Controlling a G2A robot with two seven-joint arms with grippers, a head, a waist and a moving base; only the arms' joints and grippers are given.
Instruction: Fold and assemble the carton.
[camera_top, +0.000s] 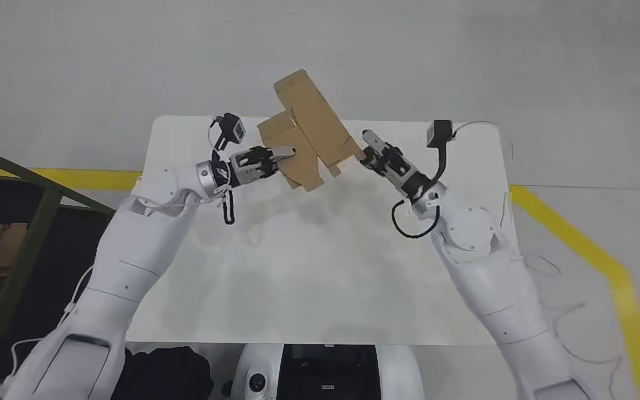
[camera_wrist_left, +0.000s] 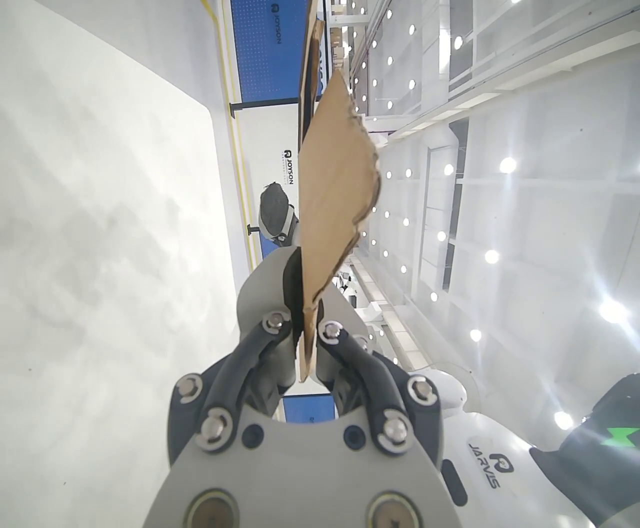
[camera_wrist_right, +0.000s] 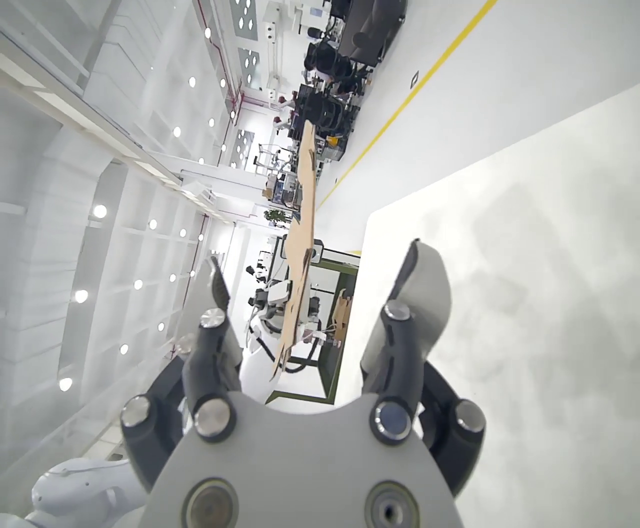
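**White worktop (camera_top: 300, 280), carton (camera_top: 312, 120) aloft: a second grip is wanted**

Pale floor with a yellow floor line (camera_top: 565, 225) lies beyond the worktop's far edge. Above that far edge the carton hangs in the air, clear of the surface, a brown cardboard blank with its flaps splayed and no box shape formed.

The left gripper (camera_top: 278, 156) is clenched on the carton's near flap. In the left wrist view its 2 fingers pinch the cardboard edge-on, and the sheet rises away from them with a ragged edge.

The right gripper (camera_wrist_right: 317, 270) is released, its fingers spread wide. The carton (camera_wrist_right: 302, 240) shows edge-on in line with the gap between them. From above, this gripper sits just beside the carton's opposite edge; whether it touches the cardboard cannot be told.

By my reading, the step in hand is the early one: getting both grippers onto the blank before any folding. The next move calls for the right gripper to close on that opposite edge, squarely on 1 panel. The 2 arms could then work the panels apart and square them up. A grip set too near a crease may bend the flap instead.
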